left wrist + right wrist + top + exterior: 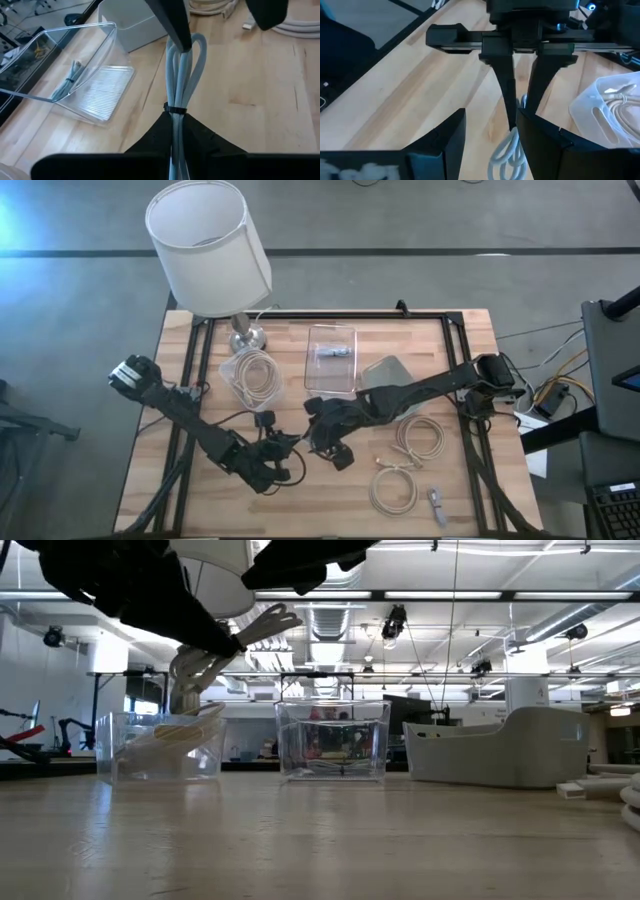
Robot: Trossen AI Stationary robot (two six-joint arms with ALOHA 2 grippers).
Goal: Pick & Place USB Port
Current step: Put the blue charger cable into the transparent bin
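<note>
A pale grey cable bundle [181,75], bound by a black tie, is held in the air between the two arms near the table's middle. My left gripper [173,117] is shut on it. My right gripper [491,114] is open and faces the left one. Its fingers [172,25] stand on either side of the bundle's looped end [192,42]; whether the nearer finger touches the loop I cannot tell. In the high view both grippers [285,452] [322,442] meet tip to tip and hide the bundle. The low view shows the loop [255,628] well above the tabletop. My left gripper pinches the bundle between its two fingers just behind the black tie [172,109], with the fingers lying along the cable. The bundle is lifted clear of the table. Its looped end sticks out forward past the fingertips toward the right gripper.
Toward the far edge stand a lamp [210,245], a clear cup holding a cable coil [255,375], a clear box with a small cable [332,358] and a pale bin [385,370]. Loose coils [425,440] [393,485] and a small adapter [437,505] lie near right.
</note>
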